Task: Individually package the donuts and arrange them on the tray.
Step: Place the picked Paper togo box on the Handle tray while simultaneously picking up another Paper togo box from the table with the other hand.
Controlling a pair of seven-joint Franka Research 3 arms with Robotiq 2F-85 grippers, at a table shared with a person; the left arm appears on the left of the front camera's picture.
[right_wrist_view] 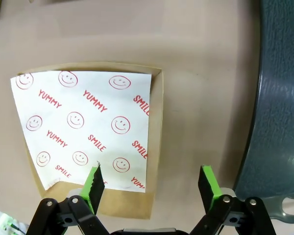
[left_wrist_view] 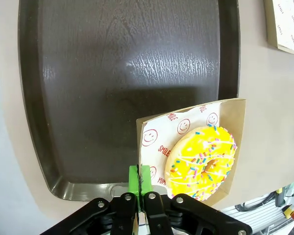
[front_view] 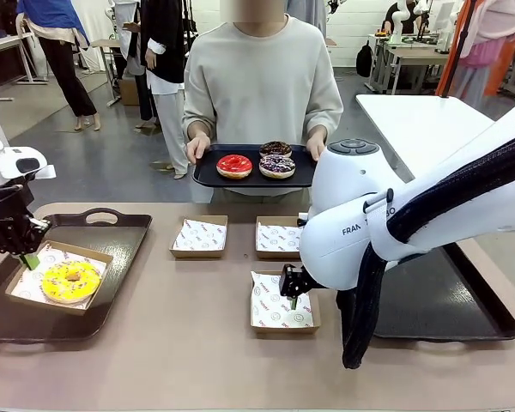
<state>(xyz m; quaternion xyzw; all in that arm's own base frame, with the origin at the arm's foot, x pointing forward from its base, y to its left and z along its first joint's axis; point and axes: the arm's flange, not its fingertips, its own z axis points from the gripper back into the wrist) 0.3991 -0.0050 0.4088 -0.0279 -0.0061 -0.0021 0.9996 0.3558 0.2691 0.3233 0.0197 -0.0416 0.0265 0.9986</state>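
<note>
Our right end effector (front_view: 293,296) hangs released, fingers spread wide, directly over the near empty box (front_view: 281,302) with its smiley paper, and nothing sits between the pads. What we want next lies straight beyond it. The red donut (front_view: 234,166), the chocolate donut (front_view: 275,148) and the purple donut (front_view: 277,166) ride on a small serving tray (front_view: 208,178) that the person holds up at the far edge of the bench (front_view: 197,343). That tray's long side runs left to right. The rings themselves lie flat, so we judge that no grasp direction is favoured. We judge the right arm the nearer one, with the purple donut closest to its line.

Our left end effector (front_view: 30,260) is clenched, pads pressed together at the corner of the box (left_wrist_view: 235,117) carrying the yellow donut (front_view: 69,281). That box hangs above the big left tray (front_view: 120,249). The pads pinch the rim.
</note>
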